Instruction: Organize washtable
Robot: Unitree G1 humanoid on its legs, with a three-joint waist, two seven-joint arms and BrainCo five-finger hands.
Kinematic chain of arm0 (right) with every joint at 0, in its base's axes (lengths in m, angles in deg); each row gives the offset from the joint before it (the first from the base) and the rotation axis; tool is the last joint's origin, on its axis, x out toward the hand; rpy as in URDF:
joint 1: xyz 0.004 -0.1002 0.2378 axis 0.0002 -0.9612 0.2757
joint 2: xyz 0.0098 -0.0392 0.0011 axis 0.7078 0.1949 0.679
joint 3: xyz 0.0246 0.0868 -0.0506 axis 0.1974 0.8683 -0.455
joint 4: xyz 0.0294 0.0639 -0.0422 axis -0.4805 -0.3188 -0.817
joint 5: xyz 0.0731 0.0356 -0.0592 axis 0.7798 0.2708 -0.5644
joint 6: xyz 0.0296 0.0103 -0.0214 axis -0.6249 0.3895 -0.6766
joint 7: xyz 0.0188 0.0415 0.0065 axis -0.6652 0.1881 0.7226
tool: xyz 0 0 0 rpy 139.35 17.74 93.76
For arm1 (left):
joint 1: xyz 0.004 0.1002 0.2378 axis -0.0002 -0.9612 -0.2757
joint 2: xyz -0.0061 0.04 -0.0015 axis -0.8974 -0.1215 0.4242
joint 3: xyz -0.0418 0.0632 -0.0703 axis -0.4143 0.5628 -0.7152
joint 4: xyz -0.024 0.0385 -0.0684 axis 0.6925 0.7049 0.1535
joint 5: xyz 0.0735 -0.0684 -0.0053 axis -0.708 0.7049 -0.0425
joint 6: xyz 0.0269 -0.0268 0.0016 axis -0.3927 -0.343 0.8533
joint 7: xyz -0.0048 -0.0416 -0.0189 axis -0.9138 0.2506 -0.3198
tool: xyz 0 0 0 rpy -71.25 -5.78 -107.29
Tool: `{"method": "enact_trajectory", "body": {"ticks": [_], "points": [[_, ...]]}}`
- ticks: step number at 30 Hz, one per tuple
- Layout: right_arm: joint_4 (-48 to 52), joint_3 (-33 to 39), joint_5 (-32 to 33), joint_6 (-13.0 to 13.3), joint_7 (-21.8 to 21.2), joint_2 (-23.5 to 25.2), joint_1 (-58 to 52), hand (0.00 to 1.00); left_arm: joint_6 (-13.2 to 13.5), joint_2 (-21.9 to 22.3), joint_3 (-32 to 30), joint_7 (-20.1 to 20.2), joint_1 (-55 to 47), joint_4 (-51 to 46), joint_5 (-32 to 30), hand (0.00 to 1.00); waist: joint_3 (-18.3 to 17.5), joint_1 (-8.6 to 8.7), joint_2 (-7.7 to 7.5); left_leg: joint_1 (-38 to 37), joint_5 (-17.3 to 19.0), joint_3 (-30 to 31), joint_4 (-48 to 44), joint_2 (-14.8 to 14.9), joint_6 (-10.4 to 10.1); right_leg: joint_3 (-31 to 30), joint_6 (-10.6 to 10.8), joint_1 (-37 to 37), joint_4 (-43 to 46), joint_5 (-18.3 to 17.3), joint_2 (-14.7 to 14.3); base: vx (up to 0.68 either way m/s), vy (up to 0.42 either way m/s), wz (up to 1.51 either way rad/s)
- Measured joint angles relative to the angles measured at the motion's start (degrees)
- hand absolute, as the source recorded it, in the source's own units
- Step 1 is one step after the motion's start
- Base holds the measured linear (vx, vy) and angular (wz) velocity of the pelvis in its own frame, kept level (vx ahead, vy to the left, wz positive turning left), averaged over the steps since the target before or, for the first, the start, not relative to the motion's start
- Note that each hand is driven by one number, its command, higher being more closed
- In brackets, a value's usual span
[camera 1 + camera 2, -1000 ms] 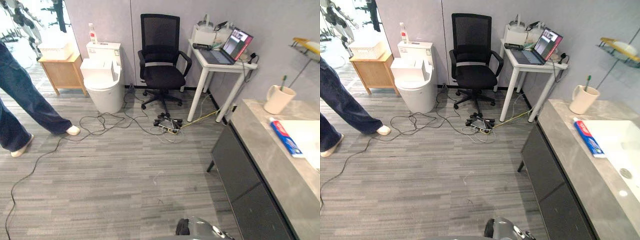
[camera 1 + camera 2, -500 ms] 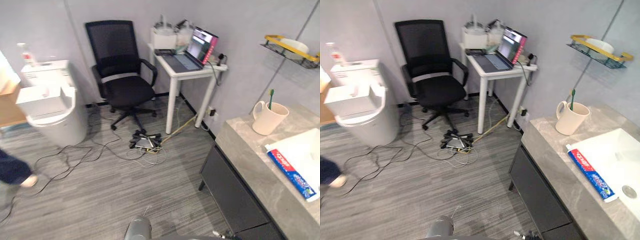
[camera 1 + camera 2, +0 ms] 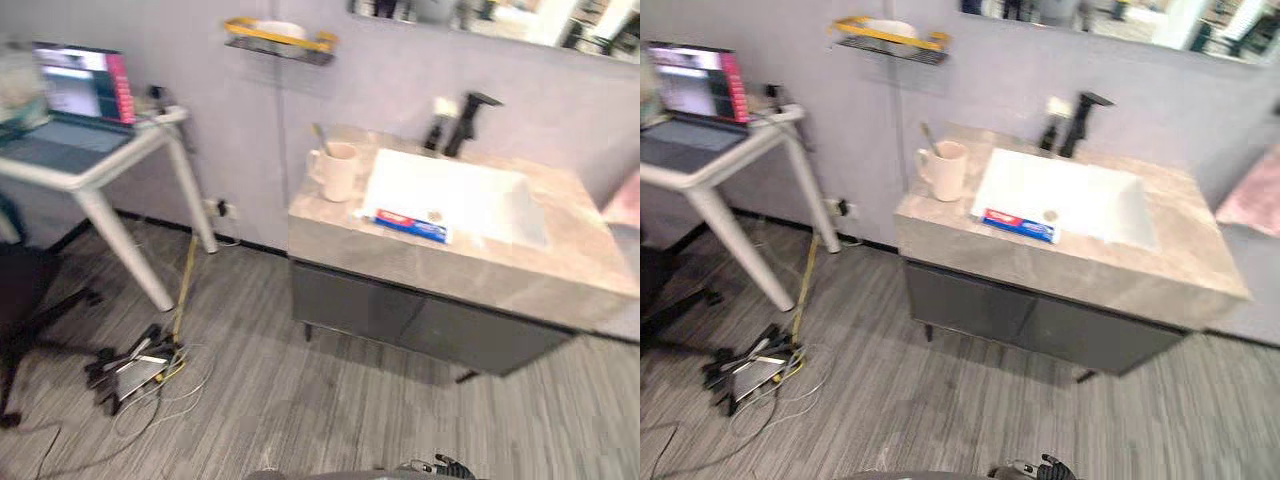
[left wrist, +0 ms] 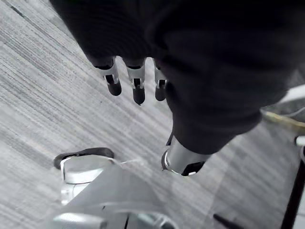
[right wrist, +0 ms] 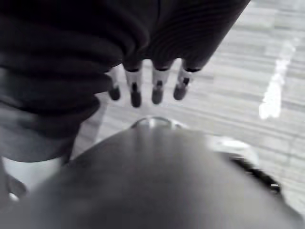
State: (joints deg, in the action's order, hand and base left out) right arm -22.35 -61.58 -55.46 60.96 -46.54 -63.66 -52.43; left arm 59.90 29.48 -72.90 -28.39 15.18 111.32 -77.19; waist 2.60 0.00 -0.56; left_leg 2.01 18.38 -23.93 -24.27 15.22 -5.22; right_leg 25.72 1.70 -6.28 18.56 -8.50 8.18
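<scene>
Colours only:
- tabletop: grey-beige, marbled stone pattern
- sink: white
- cabinet front: dark grey
- mug: cream
- toothpaste tube: blue with a red patch
- faucet: black
- wall shelf: yellow rim
- floor: grey, streaked plank pattern
- side table: white
- left hand, right hand: silver fingers, dark tips, dark ribbed cover

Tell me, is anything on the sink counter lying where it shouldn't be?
One thing: the toothpaste tube lies flat along the front rim of the white basin instead of standing in the cup. The cup stands upright on the counter beside the basin, with a toothbrush in it. Nothing looks spilled.
</scene>
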Motion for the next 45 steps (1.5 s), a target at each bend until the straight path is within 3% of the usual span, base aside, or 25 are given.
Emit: {"method": "enact_trajectory", "body": {"ticks": [2, 4, 5, 7, 8, 11, 12, 14, 17, 23, 31, 32, 39, 45], "points": [[-0.40, 1.32, -0.09, -0.35, 0.15, -0.02, -0.99, 0.00, 0.01, 0.74, 0.35, -0.15, -0.04, -0.52, 0.00, 0.00, 0.00, -0.55, 0.29, -1.26, -1.02, -0.37, -2.56, 1.18, -1.53, -2.01, -0.16, -0.27, 0.69, -1.38, -1.00, 0.17, -0.103, -0.49], [-0.91, 2.18, -0.09, -0.43, 0.52, -0.19, -1.37, 0.00, -0.06, 1.81, 0.28, -1.04, -0.34, -1.22, 0.01, 0.00, 0.30, -1.13, 0.92, 3.17, -3.69, 6.06, -13.38, 2.87, 1.84, -4.38, -0.99, 0.04, 1.38, -2.53, -2.54, 0.14, -0.168, -0.71], [-0.84, 2.54, -0.10, -0.53, 0.90, -0.02, -1.41, 0.00, -0.11, 2.62, 0.26, -1.32, -0.44, -1.29, 0.00, 0.00, 0.75, -1.30, 1.14, 6.80, -6.85, 11.57, -20.69, 2.93, 4.57, -5.93, -1.63, 1.23, 1.00, -2.88, -3.39, 0.17, -0.123, -0.76], [0.36, 3.93, -0.23, -1.17, 1.08, -0.40, -1.60, 0.00, -0.18, 4.62, 0.58, -1.44, -0.24, -1.67, 0.02, 0.00, 0.93, -2.35, 2.32, 9.48, -6.37, 17.14, -24.73, 2.37, 2.76, -8.09, -2.01, 2.45, -0.53, -2.89, -5.06, 0.19, -0.071, -0.78], [0.49, 4.99, -0.40, -1.42, 1.29, -0.50, -1.65, 0.00, -0.20, 5.38, 2.20, -1.59, -0.15, -1.70, 0.06, 0.00, 1.25, -2.45, 3.01, 10.22, -5.28, 17.97, -21.42, 1.57, 1.12, -9.04, -1.49, 3.08, -1.29, -2.55, -5.30, 0.17, -0.021, -0.52], [1.02, 5.49, -1.46, -1.50, 2.17, -0.25, -1.52, 0.00, -0.14, 6.41, 3.87, -2.55, 1.19, -2.91, 0.04, 0.00, 1.22, -2.36, 3.04, 9.48, -5.81, 17.51, -4.75, -0.39, 0.03, -11.06, -0.47, 4.09, -3.48, -2.20, -5.47, 0.19, 0.036, -0.43], [0.86, 5.36, -1.41, -1.56, 2.31, -0.23, -0.94, 0.00, 0.09, 6.25, 4.29, -2.76, 1.53, -2.97, 0.07, 0.00, 1.04, -2.66, 2.93, 8.13, -6.48, 16.90, -0.17, -0.87, -1.92, -13.00, 0.24, 3.99, -3.57, -2.46, -5.81, 0.20, 0.093, -0.56], [1.20, 4.85, -1.39, -1.22, 2.63, 0.65, -0.51, 0.00, 0.11, 5.52, 4.30, -3.61, 1.49, -2.91, 0.07, 0.00, 0.01, -1.94, 1.15, 6.49, -6.74, 14.91, 2.67, -2.42, -1.59, -14.56, 1.51, 4.35, -5.49, -1.71, -5.01, 0.28, 0.087, -0.43], [1.14, 4.25, -1.41, -0.70, 3.68, 1.19, -0.82, 0.00, 0.13, 4.60, 5.35, -4.36, 2.32, -2.87, 0.02, 0.00, -0.35, -2.16, -0.11, 4.43, -6.76, 13.71, 4.57, -4.03, -1.50, -15.54, 2.15, 6.60, -8.80, -0.03, -3.84, 0.24, 0.085, -0.14], [0.69, 5.82, -2.40, -0.38, 4.86, 1.16, -0.75, 0.00, 0.13, 4.67, 5.29, -4.91, 1.62, -1.60, 0.06, 0.00, -0.46, -2.44, 0.82, -2.79, -7.21, 12.64, 10.45, -5.79, -0.88, -16.52, 2.12, 11.60, -11.92, 1.36, -2.94, 0.13, 0.066, -0.02], [-1.38, 6.61, 0.83, -0.29, 4.72, 0.53, -0.78, 0.00, 0.03, 4.72, 5.45, -4.78, 0.74, 0.02, 0.10, 0.00, -0.46, -2.40, 1.22, -5.82, -10.50, 12.91, 16.41, -6.55, -0.81, -16.28, 2.16, 12.95, -13.04, 2.30, -2.98, 0.03, -0.011, 0.02], [-1.92, 5.43, 2.68, -0.18, 4.68, 1.30, -0.83, 0.00, 0.03, 3.54, 6.50, -4.74, -3.32, 0.90, 0.10, 0.00, -0.25, -2.26, -1.43, -9.22, -18.36, 16.06, 29.50, -12.45, 1.37, -16.19, 4.71, 12.08, -16.66, 3.36, 0.68, 0.00, 0.000, 0.00], [-2.01, 5.45, 3.28, -0.04, 4.90, 1.32, -0.84, 0.00, 0.11, 3.71, 6.69, -4.90, -3.36, 0.91, 0.69, 0.00, -0.19, -2.28, -1.54, -9.22, -18.37, 16.21, 29.51, -12.48, 1.37, -16.00, 4.71, 12.14, -16.65, 3.36, 0.72, 0.00, 0.000, 0.01], [-3.60, 5.68, 10.45, 2.52, 7.77, 1.66, -1.51, 0.00, 2.79, 3.85, 10.23, -7.61, -4.12, 1.06, 6.53, 0.00, -0.13, -2.36, -1.80, -9.41, -18.44, 17.66, 29.51, -12.86, 1.44, -14.52, 4.77, 13.28, -17.13, 3.39, 1.07, -0.01, -0.003, 0.11]]}}
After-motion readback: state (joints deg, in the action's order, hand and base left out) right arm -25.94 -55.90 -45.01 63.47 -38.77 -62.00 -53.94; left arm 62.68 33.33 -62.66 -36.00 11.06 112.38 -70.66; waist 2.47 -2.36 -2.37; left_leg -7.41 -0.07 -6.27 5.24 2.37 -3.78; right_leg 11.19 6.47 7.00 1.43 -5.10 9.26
